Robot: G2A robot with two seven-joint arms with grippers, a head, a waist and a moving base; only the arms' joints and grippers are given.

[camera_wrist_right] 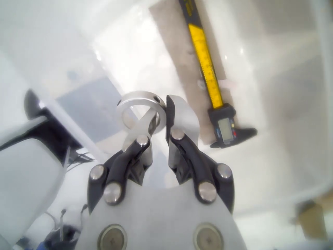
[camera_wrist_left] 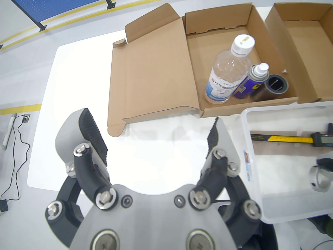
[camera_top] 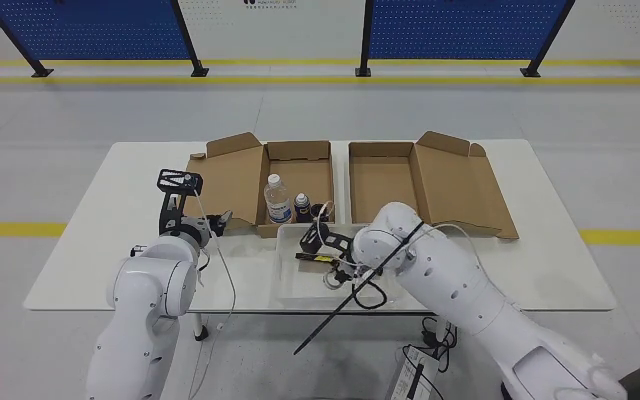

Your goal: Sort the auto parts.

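Your right gripper (camera_wrist_right: 162, 114) is clamped on the metal ring (camera_wrist_right: 141, 98) in the clear bin (camera_wrist_left: 260, 110). In the top view, the empty box (camera_top: 385, 185) lies at 1 o'clock from it. Your left gripper (camera_wrist_left: 153, 141) hangs spread apart over the worktop (camera_wrist_left: 156, 162).

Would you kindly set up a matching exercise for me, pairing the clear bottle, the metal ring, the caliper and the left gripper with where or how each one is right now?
Things:
1. clear bottle
2. metal ring
3. caliper
4. left gripper

Places or states:
A. lying on the floor of the plastic bin
B. jaws wide apart, nothing between them
C. inside the cardboard box, next to a spray can
D. clamped by the right gripper

Pairs: 1-C, 2-D, 3-A, 4-B.
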